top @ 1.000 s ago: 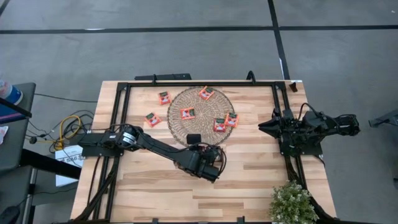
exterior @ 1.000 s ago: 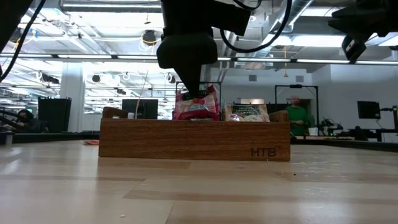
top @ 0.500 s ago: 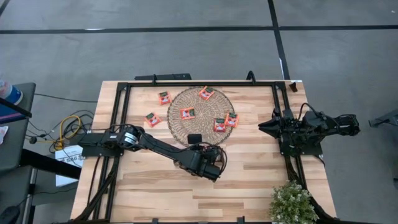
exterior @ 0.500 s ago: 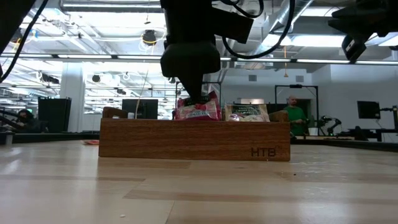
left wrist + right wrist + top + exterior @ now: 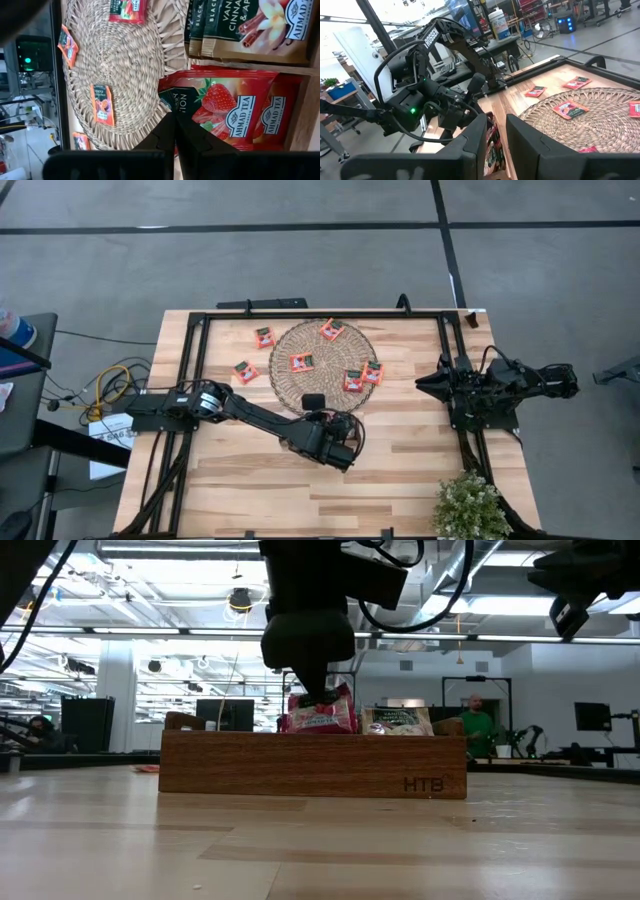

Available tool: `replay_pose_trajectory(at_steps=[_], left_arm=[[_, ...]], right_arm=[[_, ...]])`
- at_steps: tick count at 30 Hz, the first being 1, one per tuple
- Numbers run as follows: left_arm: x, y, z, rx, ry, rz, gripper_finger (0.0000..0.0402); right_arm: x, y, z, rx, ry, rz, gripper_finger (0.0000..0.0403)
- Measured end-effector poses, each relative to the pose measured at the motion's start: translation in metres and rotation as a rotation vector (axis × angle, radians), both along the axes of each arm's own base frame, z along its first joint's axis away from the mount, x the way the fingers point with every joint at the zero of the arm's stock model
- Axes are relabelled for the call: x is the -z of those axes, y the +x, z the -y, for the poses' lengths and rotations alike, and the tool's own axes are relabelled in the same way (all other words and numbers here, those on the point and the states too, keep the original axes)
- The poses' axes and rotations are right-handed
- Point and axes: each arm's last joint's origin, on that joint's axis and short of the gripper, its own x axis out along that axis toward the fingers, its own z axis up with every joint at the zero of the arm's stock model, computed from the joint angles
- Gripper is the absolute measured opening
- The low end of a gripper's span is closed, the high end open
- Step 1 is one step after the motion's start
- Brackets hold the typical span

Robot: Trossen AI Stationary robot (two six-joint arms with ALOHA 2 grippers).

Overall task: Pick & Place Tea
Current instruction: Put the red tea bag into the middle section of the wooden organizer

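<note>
Left gripper (image 5: 175, 122): over wooden tray (image 5: 312, 765) near table (image 5: 400, 470) middle, fingers pinched shut on a red strawberry sachet (image 5: 220, 107) standing in the tray.
Tray contents: red sachets in one compartment, brown-gold sachets (image 5: 240, 25) in the next.
Loose tea: four on woven mat (image 5: 322, 365), two (image 5: 255, 352) on the table beside it.
Right gripper (image 5: 495, 135): parked at right table edge, fingers slightly apart, holding nothing.

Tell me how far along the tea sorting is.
Done: several filed sachets stand in the wooden tray. In hand: the left gripper, shut, pinches a red sachet at the tray. Left: six loose sachets, four on the woven mat, two on the table. The right gripper waits at the right edge.
</note>
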Motion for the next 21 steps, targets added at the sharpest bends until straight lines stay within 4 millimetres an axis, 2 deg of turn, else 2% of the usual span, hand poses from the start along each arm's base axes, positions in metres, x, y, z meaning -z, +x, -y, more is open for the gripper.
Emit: replay_pose_trajectory(at_steps=[21], left_arm=[[-0.0002,0.0002,-0.0010,0.016,0.014,-0.012,0.0000]], right_arm=[[-0.0001,-0.0001,0.0000,0.000,0.001,0.001,0.0066]])
